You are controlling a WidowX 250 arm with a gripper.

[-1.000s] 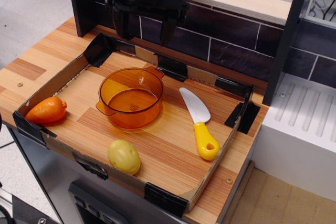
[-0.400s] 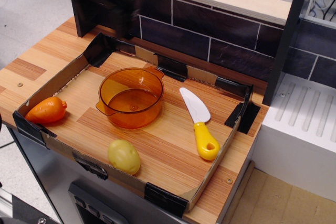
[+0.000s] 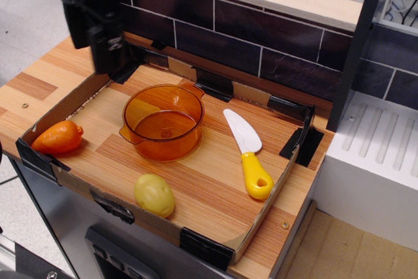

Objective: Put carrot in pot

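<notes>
Carrot sits at the far left of the tray, tucked into the near-left corner against the cardboard wall and the black tape there. Long axis runs roughly left-right in frame, slightly tilted: tapered tip points left and a bit toward the camera, fat end points right and a bit up, toward the pot. It lies flat on the wood, nothing touching it except maybe the wall.

Gripper hangs above the tray's far-left corner, well above and behind the carrot. It's dark and motion-blurred against the dark backsplash; looks like two black fingers pointing down with a gap between them, but I can't tell how far open it is. It holds nothing that I can see.

Pot is next to the right, upright, left of tray centre, well apart from the carrot. Amber, see-through, empty. One flat handle sticks out at the back right, the other at the front left.

Potato lies in front of the pot near the tray's front wall, apart from both pot and carrot.

Knife lies flat right of the pot, not touching it. White blade points to the back left, yellow handle to the front right, near the tray's right wall.

Further right, outside the tray, a white ridged surface sits beside the counter.
</notes>
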